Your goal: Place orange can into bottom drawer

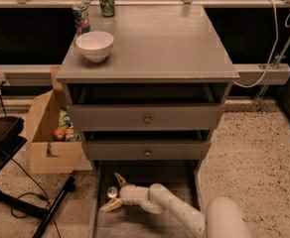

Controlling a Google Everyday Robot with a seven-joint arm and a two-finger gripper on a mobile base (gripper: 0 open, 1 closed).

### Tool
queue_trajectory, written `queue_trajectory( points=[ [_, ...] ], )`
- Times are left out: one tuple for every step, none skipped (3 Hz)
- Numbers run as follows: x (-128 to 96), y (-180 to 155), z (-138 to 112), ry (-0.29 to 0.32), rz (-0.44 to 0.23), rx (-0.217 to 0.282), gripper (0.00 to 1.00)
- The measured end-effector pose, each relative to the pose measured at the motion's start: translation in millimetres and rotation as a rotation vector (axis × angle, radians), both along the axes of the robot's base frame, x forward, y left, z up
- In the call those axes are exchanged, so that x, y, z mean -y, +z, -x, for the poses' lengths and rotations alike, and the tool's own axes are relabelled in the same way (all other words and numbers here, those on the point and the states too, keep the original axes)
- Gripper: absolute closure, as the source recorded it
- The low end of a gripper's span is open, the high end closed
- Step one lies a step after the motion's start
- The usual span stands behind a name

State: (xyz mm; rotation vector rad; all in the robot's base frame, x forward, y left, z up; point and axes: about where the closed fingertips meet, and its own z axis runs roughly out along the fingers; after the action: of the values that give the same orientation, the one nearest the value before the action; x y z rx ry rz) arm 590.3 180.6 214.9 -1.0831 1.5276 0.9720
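The bottom drawer [155, 175] is pulled out at the foot of the grey cabinet, under the two knobbed drawers. My gripper [114, 192] reaches into its left part from the lower right. Its two pale fingers [119, 178] are spread apart, so it is open. The orange can [112, 191] shows as a small gold shape with a silver top between the fingers, inside the drawer. I cannot tell whether a finger still touches it.
On the cabinet top are a white bowl [94, 44], a blue-and-red can [80, 15] and a green can [106, 0]. A cardboard box [45, 133] with fruit stands left of the cabinet. A dark stand's legs and cable [21, 202] lie on the floor at left.
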Motion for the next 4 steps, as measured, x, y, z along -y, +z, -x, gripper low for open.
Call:
queue_trajectory(
  points=[
    [0, 0, 0, 0.0, 0.0, 0.0, 0.0],
    [23, 25, 8, -0.026, 0.049, 0.011, 0.0],
    [72, 59, 27, 0.008, 0.141, -0.022, 0.0],
    [136, 100, 73, 0.108, 0.256, -0.138, 0.0]
  ],
)
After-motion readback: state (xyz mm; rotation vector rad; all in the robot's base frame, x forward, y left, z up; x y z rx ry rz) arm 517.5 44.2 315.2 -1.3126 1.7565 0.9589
